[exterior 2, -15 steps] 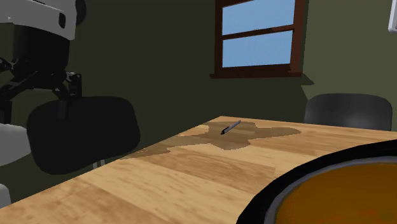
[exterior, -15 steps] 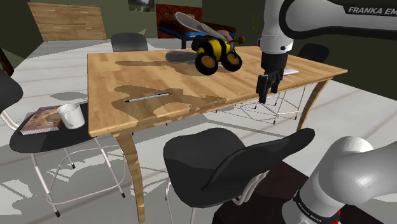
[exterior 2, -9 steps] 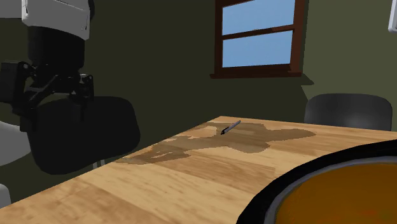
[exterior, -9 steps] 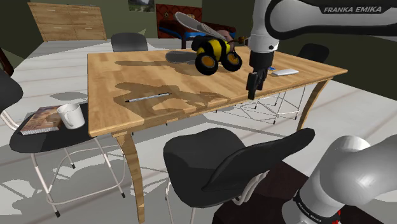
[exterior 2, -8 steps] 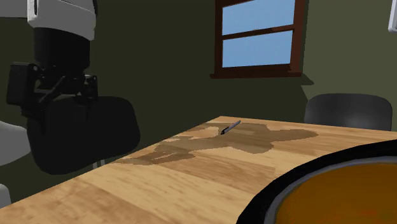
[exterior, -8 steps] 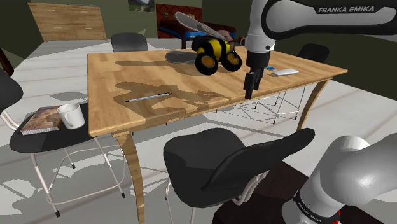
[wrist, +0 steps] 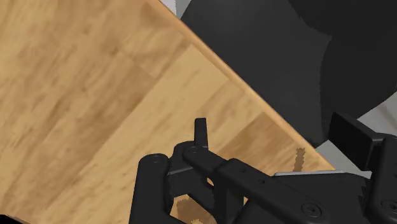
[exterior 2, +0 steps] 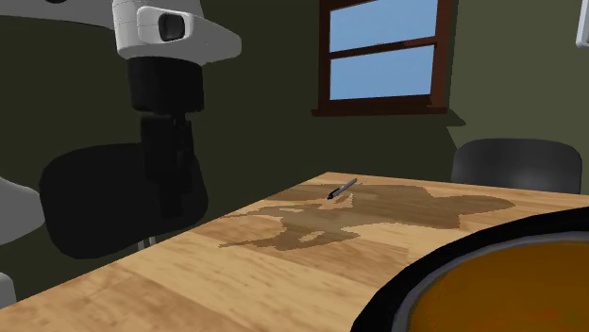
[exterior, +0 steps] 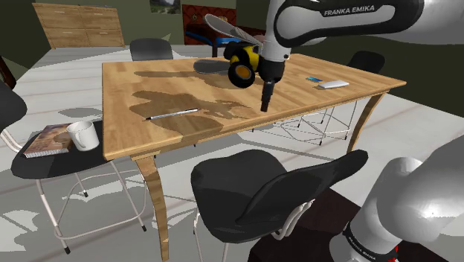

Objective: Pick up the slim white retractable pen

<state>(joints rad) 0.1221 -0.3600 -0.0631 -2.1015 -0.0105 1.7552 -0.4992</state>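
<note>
Pen (exterior: pixel 172 114) lies flat on the table (exterior: pixel 119 82), near the table's front edge, untouched. In the shoulder view the gripper (exterior: pixel 265 100) has swung in from the table's right end over the last second. It now hangs above the table's middle, well apart from the pen, so the approach looks under way but far from done. Seen edge-on, it cannot be told whether it is open or closed.

In the second exterior view the arm has slid in over the table, and its shadow has spread past the pen (exterior 2: pixel 342 189). The gripper merges with the black chair (exterior 2: pixel 85 207) beyond the table, and an orange and black round shape (exterior 2: pixel 500 283) on the table is cut off.

In the wrist view the hand's black linkage over the table's edge leaves its state unclear
</note>
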